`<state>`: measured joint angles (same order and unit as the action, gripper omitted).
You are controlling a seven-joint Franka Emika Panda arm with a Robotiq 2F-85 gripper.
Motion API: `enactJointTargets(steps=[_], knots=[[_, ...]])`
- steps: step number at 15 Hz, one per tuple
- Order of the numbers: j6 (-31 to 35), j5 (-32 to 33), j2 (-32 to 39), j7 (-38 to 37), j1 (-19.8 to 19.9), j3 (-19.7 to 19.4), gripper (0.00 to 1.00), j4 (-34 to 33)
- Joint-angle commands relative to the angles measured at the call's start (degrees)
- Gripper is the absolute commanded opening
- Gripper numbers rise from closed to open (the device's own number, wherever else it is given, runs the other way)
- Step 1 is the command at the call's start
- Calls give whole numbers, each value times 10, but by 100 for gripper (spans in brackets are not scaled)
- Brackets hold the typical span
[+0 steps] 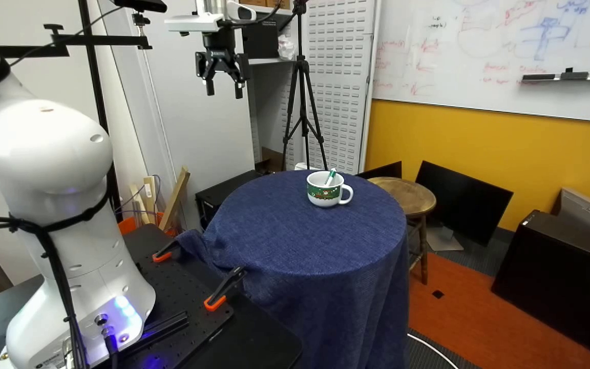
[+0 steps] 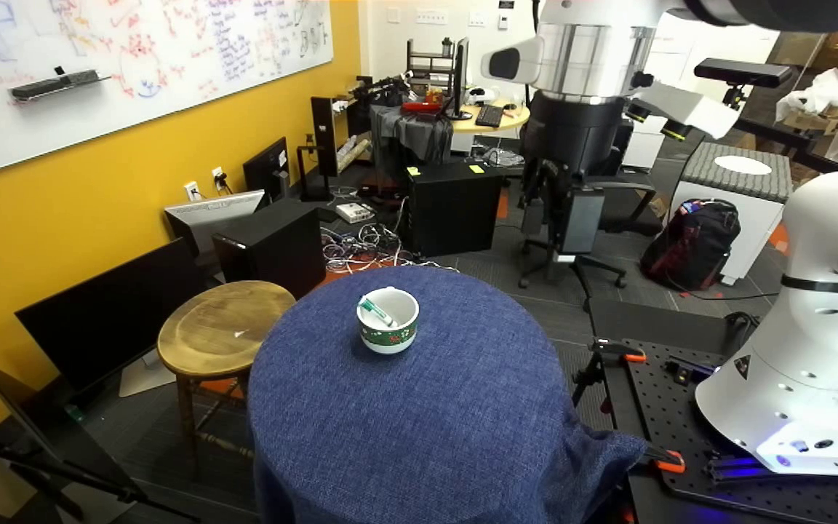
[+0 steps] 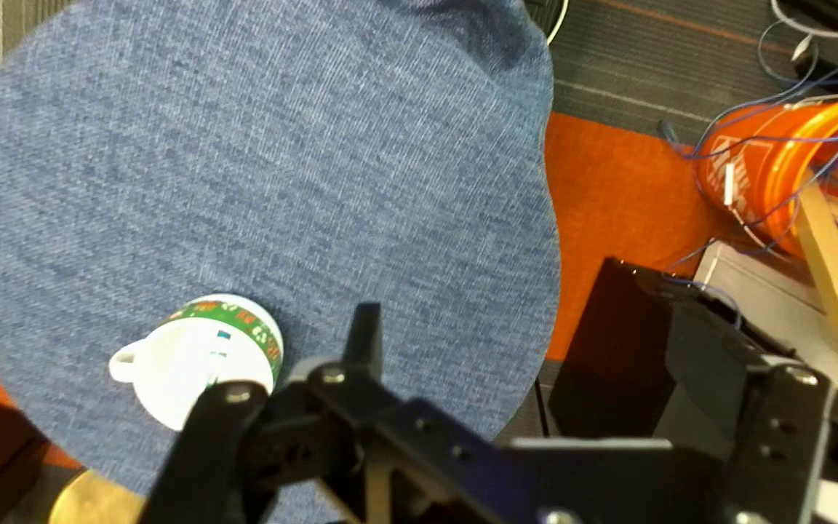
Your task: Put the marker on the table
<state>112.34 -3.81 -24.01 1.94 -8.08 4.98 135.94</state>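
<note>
The marker (image 1: pixel 330 177), white with teal-green parts, leans inside the white-and-green cup (image 1: pixel 324 195). It also shows in an exterior view (image 2: pixel 377 312) with its upper end at the cup's rim. The cup stands upright on the round table (image 1: pixel 300 241) draped in navy cloth, toward its far edge in an exterior view (image 2: pixel 390 339). In the wrist view the cup (image 3: pixel 172 375) is overexposed and only small teal bits of the marker (image 3: pixel 223 335) show. My gripper (image 1: pixel 224 91) is open and empty, high above the table and apart from the cup.
A brown wooden stool (image 1: pixel 408 196) stands beside the table. Black clamps with orange tips (image 1: pixel 223 292) sit on the robot's mounting plate near the cloth. A black tripod (image 1: pixel 302 102) stands behind the table. An orange bucket (image 3: pixel 768 167) with wood pieces is on the floor.
</note>
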Motion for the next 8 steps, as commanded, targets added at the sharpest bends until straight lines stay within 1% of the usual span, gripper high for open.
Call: enactJointTargets(steps=[1,8], knots=[[68,39,-21,-9,21,3,100,22],[261,120,-10,-36,72,-5,100,72]])
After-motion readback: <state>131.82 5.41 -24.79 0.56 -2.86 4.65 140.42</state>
